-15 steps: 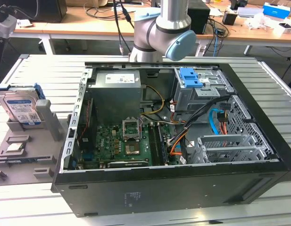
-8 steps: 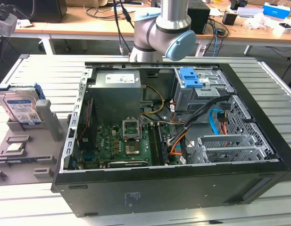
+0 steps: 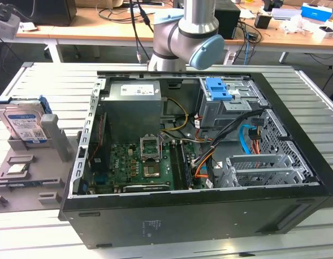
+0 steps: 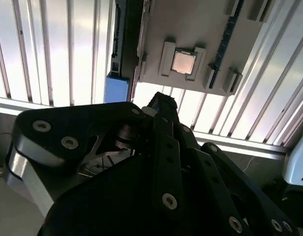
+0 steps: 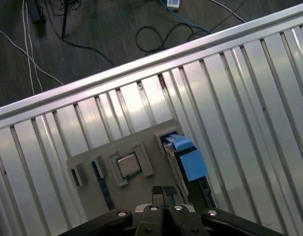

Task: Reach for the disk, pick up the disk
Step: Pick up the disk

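The disk (image 3: 27,125) stands on edge in a slot of a grey holder (image 3: 53,143) at the exterior view's left, its white-and-blue label facing out. From above in the first wrist view, the disk (image 5: 186,160) shows its bright blue rail. My gripper (image 5: 162,191) hangs well above the holder with its fingertips together and nothing between them. It is closer to the disk than to the square chip. In the second wrist view the gripper (image 4: 158,101) is dark in front, with the disk's blue rail (image 4: 117,88) beside it.
An open black computer case (image 3: 296,205) takes up the middle of the slatted aluminium table (image 3: 317,108). The small silver chip (image 3: 16,168) lies in the grey holder. The table's edge rail (image 5: 141,64) is close by, with floor cables beyond it. Cluttered desks stand behind.
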